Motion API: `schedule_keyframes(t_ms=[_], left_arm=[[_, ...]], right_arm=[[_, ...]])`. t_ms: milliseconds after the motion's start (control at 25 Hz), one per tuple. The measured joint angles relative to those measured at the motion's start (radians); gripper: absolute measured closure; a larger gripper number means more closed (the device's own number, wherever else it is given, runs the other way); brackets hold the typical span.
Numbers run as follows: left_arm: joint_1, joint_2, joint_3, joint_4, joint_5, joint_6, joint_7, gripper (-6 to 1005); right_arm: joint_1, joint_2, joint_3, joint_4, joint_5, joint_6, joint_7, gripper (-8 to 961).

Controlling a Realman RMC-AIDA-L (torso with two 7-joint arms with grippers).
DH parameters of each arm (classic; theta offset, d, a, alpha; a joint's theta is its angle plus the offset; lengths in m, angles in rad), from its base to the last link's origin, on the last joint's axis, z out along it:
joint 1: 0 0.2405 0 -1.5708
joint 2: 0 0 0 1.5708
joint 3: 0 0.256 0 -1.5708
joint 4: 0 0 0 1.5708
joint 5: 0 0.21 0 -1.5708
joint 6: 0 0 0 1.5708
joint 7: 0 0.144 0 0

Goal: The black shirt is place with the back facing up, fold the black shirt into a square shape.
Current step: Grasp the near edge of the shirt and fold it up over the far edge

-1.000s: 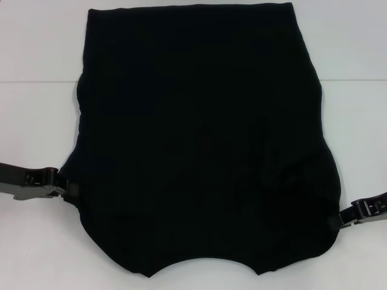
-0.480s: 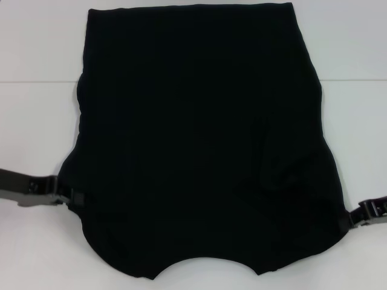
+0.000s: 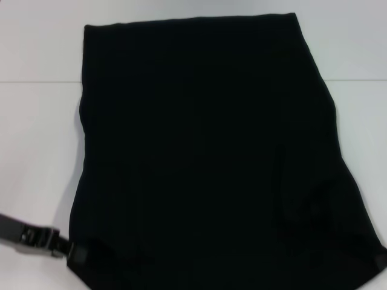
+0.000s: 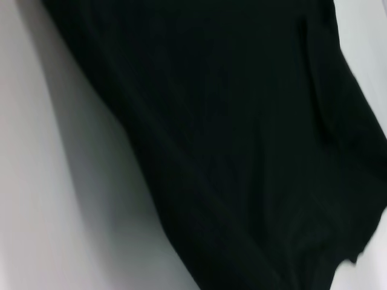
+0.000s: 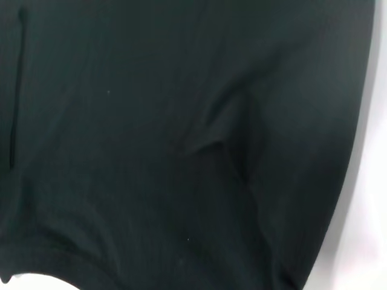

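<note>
Table (image 3: 36,54): white surface, bare along the far edge and both sides in the head view; a faint seam line crosses it behind the shirt.

Black shirt (image 3: 205,151): large, plain, soft; covers most of the table. The far edge lies flat and straight; the side edges flare outward toward the robot. The near corners appear raised off the surface, and in the left wrist view the cloth (image 4: 242,151) hangs with a soft shadow on the table below it. The right wrist view shows cloth (image 5: 151,121) filling nearly the whole picture, with one small crease near the middle. No lettering shows.

Step in hand, as a judgement: the near end of the shirt, sleeves seemingly tucked in, is being lifted by both corners for the lengthwise fold toward the far edge. The next move calls for both arms to travel together at even height, so the lifted edge lands parallel on the far edge and the result is square, not skewed.

Left gripper (image 3: 75,252): at the near left corner of the shirt, its fingers look clamped on the cloth edge.

Right gripper (image 3: 379,261): only a sliver shows at the near right corner, touching the cloth; its fingers are closed, most likely on the cloth edge.
</note>
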Motion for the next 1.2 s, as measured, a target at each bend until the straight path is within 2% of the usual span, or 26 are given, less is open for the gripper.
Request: schedule_keyframes(t_ms=[200,360,560,680,800,840,880,1200], left_arm=[[0.033,-0.017,0.072,0.027,0.006,0.055,0.005,954],[0.045,-0.018,0.070,0.032,0.006,0.066,0.034,953],[0.029,-0.005,0.020,0.023,-0.051,0.063,0.066,953],[0.006,0.009,-0.010,-0.011,-0.126,0.044,0.058,952],[-0.025,0.019,-0.030,-0.063,-0.151,-0.034,0.001,952],[-0.036,0.019,-0.032,-0.078,-0.151,-0.073,-0.020,952],[-0.050,0.019,-0.033,-0.095,-0.154,-0.122,-0.045,952],[-0.140,0.018,-0.040,-0.195,-0.221,-0.464,-0.149,951]], right_arm=[[-0.070,0.009,0.000,-0.030,0.000,-0.053,-0.002,905],[-0.099,0.011,0.020,-0.031,0.003,-0.060,-0.015,904],[-0.050,0.010,0.145,-0.022,0.106,-0.122,-0.098,904],[-0.020,0.004,0.176,-0.002,0.157,-0.127,-0.111,904],[0.023,-0.008,0.216,0.040,0.191,-0.082,-0.101,905],[0.055,-0.013,0.242,0.080,0.192,-0.009,-0.082,905],[0.055,-0.013,0.242,0.080,0.192,-0.009,-0.082,905],[0.147,-0.005,0.253,0.129,0.205,0.293,-0.055,905]])
